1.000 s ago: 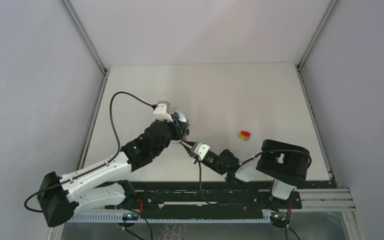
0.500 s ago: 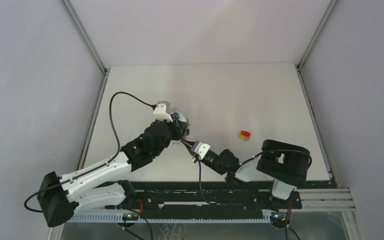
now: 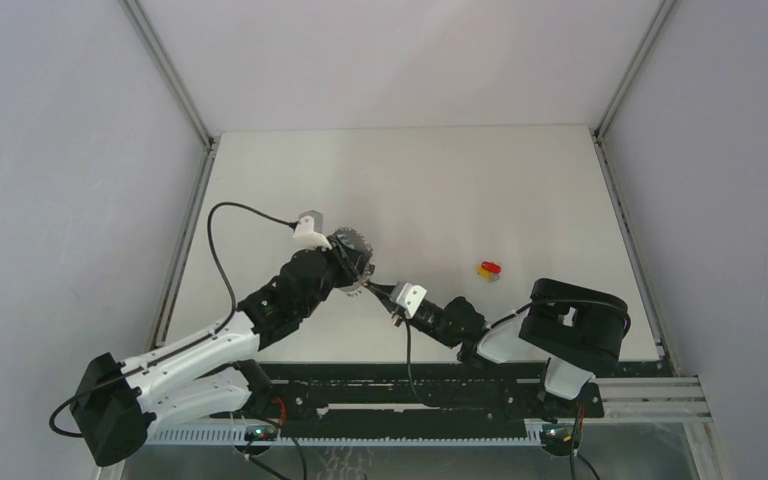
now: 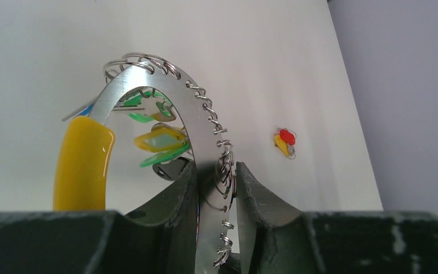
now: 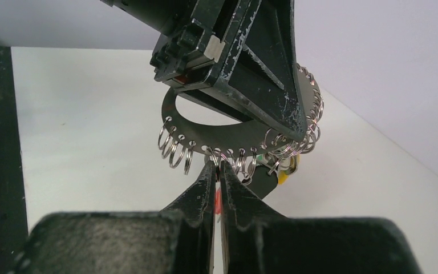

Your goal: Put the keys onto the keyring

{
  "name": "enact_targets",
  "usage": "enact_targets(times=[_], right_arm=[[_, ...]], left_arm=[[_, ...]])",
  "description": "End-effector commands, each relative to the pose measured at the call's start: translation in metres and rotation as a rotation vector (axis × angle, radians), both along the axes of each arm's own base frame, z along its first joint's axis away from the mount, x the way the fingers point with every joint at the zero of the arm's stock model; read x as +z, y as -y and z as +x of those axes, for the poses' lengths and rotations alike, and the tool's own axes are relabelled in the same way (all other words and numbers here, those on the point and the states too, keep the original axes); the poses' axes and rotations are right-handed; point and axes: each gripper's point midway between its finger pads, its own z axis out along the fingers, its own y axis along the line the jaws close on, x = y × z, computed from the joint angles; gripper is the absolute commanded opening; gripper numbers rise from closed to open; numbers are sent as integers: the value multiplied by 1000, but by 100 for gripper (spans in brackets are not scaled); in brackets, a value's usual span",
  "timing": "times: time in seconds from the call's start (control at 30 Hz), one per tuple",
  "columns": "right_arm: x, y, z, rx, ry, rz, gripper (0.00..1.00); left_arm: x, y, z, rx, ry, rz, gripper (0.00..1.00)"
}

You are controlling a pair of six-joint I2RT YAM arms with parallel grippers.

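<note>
My left gripper [image 3: 356, 268] is shut on the keyring [image 4: 162, 80], a grey metal band with a yellow sleeve [image 4: 82, 165] and many small split rings along its edge. Green and yellow-headed keys [image 4: 158, 141] hang from it. My right gripper [image 5: 218, 170] is shut, its tips touching the split rings on the keyring's lower edge [image 5: 228, 137]. A thin red key head [image 5: 218, 201] shows between its fingers. A red and a yellow key [image 3: 489, 270] lie together on the table to the right, and they also show in the left wrist view [image 4: 285, 142].
The white table [image 3: 480, 190] is walled by grey panels on the left, the back and the right. Black rails [image 3: 410, 395] run along the near edge by the arm bases.
My left wrist has swung left and down, turning the keyring with it. My right gripper has shifted slightly right and stays against the ring's edge.
</note>
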Motion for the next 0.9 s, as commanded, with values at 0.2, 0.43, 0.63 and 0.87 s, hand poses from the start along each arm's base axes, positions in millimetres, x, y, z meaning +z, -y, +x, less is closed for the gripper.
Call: enact_targets(times=[0.2,0.43,0.63,0.87], right_arm=[[8,4,1,41,-27,64,0],[-13,5,-2,72,-60,21,0],[-20,10,3,91,-77,8,0],[-28,17,11,98,-106,2,0]], left_arm=[[-10,3,-6,-8,-22,-173,25],[-35,-1,-12,5,-74,-251,48],[-42,-8,-14,24,-89,-278,65],[-44,-31,-20,55,-57,-264,81]])
